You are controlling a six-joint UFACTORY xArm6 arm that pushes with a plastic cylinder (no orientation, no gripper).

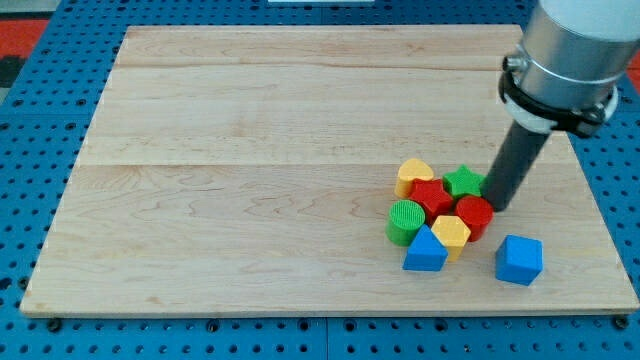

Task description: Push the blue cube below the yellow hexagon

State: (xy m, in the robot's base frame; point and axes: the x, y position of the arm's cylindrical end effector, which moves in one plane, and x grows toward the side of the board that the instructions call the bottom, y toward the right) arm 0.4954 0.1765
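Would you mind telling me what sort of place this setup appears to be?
Probably a robotics lab bench: a pale wooden board lies on a blue perforated mounting surface, small coloured blocks such as the blue cube cluster together, and my tip rests beside the red block.

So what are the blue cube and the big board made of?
The blue cube looks like painted wood or plastic: smooth, even colour with a soft sheen and no grain, so I can't say which. The board looks like bare pale wood, showing grain lines and plank seams. My tip rests by the red block.
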